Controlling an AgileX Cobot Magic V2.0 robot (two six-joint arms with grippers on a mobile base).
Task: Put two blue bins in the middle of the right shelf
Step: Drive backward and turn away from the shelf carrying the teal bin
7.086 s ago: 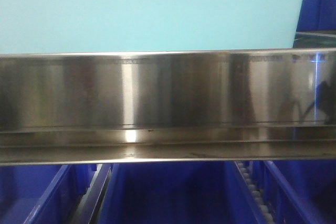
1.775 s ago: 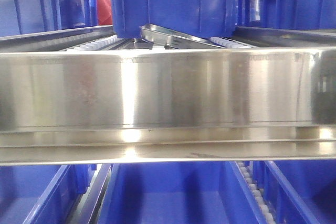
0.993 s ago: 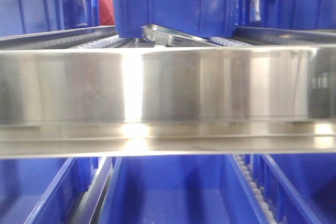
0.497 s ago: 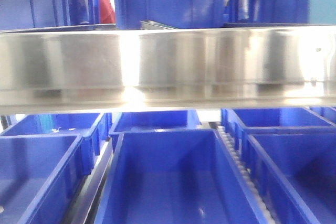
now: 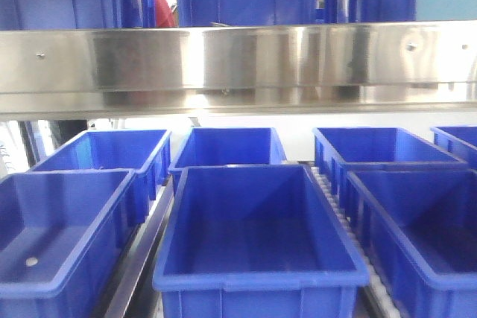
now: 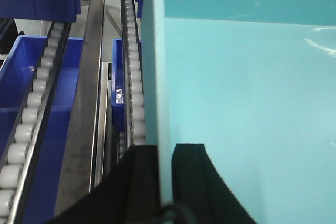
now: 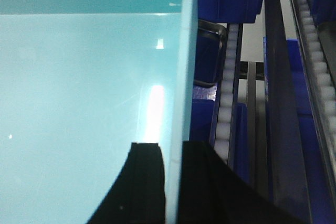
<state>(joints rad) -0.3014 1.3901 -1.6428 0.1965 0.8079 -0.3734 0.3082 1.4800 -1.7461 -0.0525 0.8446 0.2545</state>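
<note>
The left fingers [image 6: 191,182] and the right fingers [image 7: 147,182] each clench a side wall of the light turquoise plastic bin [image 6: 252,103]. Farther off, the shiny steel shelf rail [image 5: 238,61] has risen in the view, with the bin now outside that view; I judge it still in transport.

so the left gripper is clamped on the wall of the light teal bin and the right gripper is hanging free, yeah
Not quite: the right gripper is not hanging free. The right wrist view shows it clamped on the wall of the light teal bin, with one finger on each side. The left gripper is clamped on the bin's wall the same way in the left wrist view.
</note>
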